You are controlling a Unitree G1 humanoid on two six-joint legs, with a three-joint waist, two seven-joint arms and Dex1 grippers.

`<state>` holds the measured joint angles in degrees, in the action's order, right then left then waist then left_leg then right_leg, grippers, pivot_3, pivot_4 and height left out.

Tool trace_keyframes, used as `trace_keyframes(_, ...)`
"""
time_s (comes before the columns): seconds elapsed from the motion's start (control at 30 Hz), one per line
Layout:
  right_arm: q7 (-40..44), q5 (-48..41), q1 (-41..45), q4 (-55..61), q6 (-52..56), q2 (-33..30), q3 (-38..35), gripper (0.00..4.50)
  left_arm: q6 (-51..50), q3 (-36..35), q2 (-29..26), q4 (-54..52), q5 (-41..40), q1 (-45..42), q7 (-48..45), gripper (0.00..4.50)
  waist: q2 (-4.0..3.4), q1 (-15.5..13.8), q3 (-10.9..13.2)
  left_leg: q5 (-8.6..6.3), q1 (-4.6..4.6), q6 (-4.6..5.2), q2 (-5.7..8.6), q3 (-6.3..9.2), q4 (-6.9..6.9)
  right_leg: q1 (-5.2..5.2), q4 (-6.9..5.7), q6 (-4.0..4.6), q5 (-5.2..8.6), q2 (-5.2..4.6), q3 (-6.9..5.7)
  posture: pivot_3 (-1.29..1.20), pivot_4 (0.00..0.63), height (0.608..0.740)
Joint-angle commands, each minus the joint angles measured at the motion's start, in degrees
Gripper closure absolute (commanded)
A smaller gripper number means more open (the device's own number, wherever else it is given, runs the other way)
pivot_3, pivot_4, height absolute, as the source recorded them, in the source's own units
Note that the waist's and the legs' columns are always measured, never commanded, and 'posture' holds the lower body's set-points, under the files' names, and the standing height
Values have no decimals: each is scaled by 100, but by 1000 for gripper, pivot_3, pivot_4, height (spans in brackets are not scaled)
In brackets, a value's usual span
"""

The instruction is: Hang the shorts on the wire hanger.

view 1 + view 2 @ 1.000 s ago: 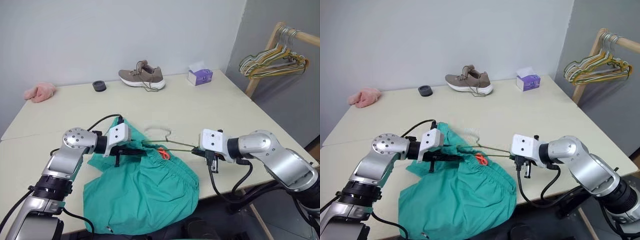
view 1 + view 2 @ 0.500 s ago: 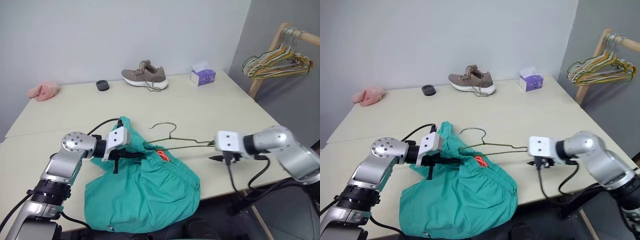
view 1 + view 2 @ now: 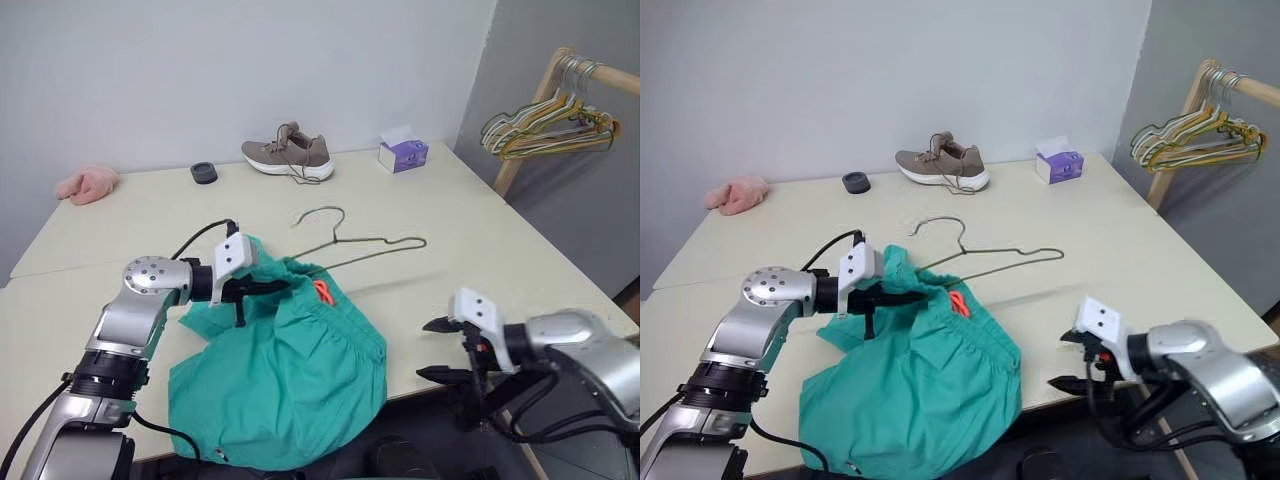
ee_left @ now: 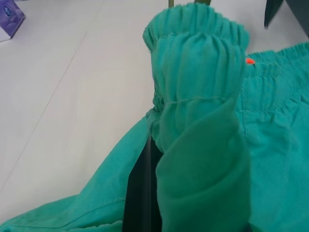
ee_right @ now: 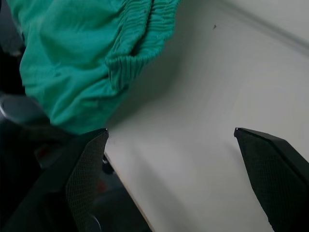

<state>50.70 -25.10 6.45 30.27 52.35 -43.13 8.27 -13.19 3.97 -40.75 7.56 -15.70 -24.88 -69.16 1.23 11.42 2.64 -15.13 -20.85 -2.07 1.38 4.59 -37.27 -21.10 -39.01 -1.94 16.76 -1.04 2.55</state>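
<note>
A pale surface (image 3: pixel 150 215) carries teal-green shorts (image 3: pixel 285 385) that lie bunched near its front edge, with their lower part spilling over that edge. The left claw (image 3: pixel 268 288) is clenched on the gathered elastic waistband, lifting a fold of it off the surface; this looks meant to keep the waist opening raised so a hanger arm can slide inside. A small orange-red drawstring loop shows inside the waistband just beside the claw.

The olive-green wire hanger (image 3: pixel 370 245) is held up above the surface toward its middle, just behind the shorts. Its hook (image 3: pixel 322 215) curls toward the back edge and its left arm reaches the raised waistband; whether it enters the opening cannot be told. The left claw grips it along with the waistband.

The right claw (image 3: pixel 435 350) is released, its fingers spread wide and empty, hovering just off the front edge near the right corner, well apart from the hanger.

Along the back edge sit a brown sneaker (image 3: pixel 285 155), a small black ring (image 3: pixel 203 172), a purple tissue box (image 3: pixel 402 152) and a pink fuzzy cloth (image 3: pixel 85 184). Off the right edge, a wooden rack (image 3: pixel 530 110) holds bunched hangers (image 3: pixel 545 125).
</note>
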Motion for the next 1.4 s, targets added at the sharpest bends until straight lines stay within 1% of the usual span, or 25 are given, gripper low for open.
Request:
trace_keyframes(0.03, -550, -311, 131, 97, 570, 549, 4, 47, -238, -286, 19, -217, -271, -208, 133, 4500, 0, -14, 0, 0, 0, 0, 1, 1, 1, 0, 1, 0, 0, -1, 0, -242, 0, 740)
trace_keyframes(0.17, -783, -626, 303, -37, 1102, 1108, 118, 47, -348, -282, 3, -261, -342, -238, 183, 4500, -1, -12, 0, 0, -2, 0, 1, 1, 5, -4, 2, 0, 0, 0, 0, -238, 0, 740)
trace_keyframes(0.27, -824, -826, 386, -51, 1392, 1291, 225, 47, -408, -318, 8, -284, -386, -252, 226, 4500, -1, -17, 1, 0, -2, 0, 0, 3, 7, -4, 2, 1, 0, 0, -1, -238, 0, 740)
trace_keyframes(0.33, -916, -759, 438, -110, 1428, 1348, 420, 421, -428, -349, 26, -295, -394, -255, 271, 4500, -1, -18, 1, 0, -2, 0, 1, 3, 7, -4, 3, 1, 0, -1, -1, -231, 0, 740)
trace_keyframes(0.37, -978, -761, 454, -143, 1473, 1395, 463, 650, -436, -362, 35, -301, -400, -252, 290, 4500, 0, -19, 0, 0, -2, 0, 1, 3, 7, -5, 3, 1, 0, -1, -1, -231, 0, 740)
trace_keyframes(0.43, -1034, -787, 468, -161, 1486, 1456, 548, 1309, -466, -388, 44, -345, -424, -227, 330, 4500, -1, -21, 0, 0, -2, 0, 1, 4, 7, -4, 4, 1, 0, 0, -2, -223, 0, 740)
trace_keyframes(0.6, -1315, -725, 516, -253, 1369, 1682, 528, 3146, -551, -486, 81, -448, -474, -141, 462, 4500, 0, -21, 0, 0, -2, 0, 0, 4, 8, -5, 3, 1, 0, 0, -2, -218, 0, 740)
trace_keyframes(0.73, -1526, -508, 654, -411, 1091, 1691, 480, 4491, -717, -607, 123, -541, -621, -62, 618, 4500, -1, -20, 0, 0, -2, 0, 1, 3, 8, -5, 3, 0, 0, -1, -1, -218, 0, 740)
trace_keyframes(0.83, -1725, -233, 882, -725, 765, 1650, 309, 4491, -1100, -798, 90, -722, -914, 56, 659, 4500, -1, -14, 0, 0, -2, 0, 1, 3, 8, -6, 3, 0, 0, 0, -1, -216, 0, 740)
trace_keyframes(0.93, -1756, -15, 1162, -1148, 394, 1455, 11, 4491, -1733, -1028, -92, -1001, -1398, 225, 519, 4500, -4, -18, 2, 0, -3, 0, 1, 2, 8, -7, 3, 0, 0, 0, -1, -208, 0, 740)
trace_keyframes(1.03, -1569, 29, 1404, -1576, 171, 1090, -371, 4491, -2445, -1249, -454, -1279, -1983, 437, 165, 4500, -4, -19, 3, 0, -4, 0, 1, 1, 11, -8, 4, 1, 0, 0, -1, -204, 0, 740)
trace_keyframes(1.13, -1358, 34, 1500, -1855, 9, 725, -560, 4491, -2940, -1381, -824, -1467, -2413, 614, -151, 4500, -5, -21, 4, 0, -4, 0, 1, 1, 20, -9, 6, 3, 2, 0, -3, -198, 0, 740)
trace_keyframes(1.23, -1192, 4, 1579, -2097, -65, 477, -698, 4491, -2992, -1353, -1161, -1546, -2461, 800, -431, 4500, -7, -26, 5, 0, -3, 0, -2, 3, 26, -11, 5, 7, 4, 2, -7, -192, 0, 740)
trace_keyframes(1.4, -1114, 15, 1705, -2342, -119, 357, -769, 4491, -2940, -1301, -1435, -1594, -2448, 933, -654, 4500, -14, -27, 9, 0, -2, 0, -1, -3, 23, -12, 4, 8, 5, 3, 0, -190, 0, 740)
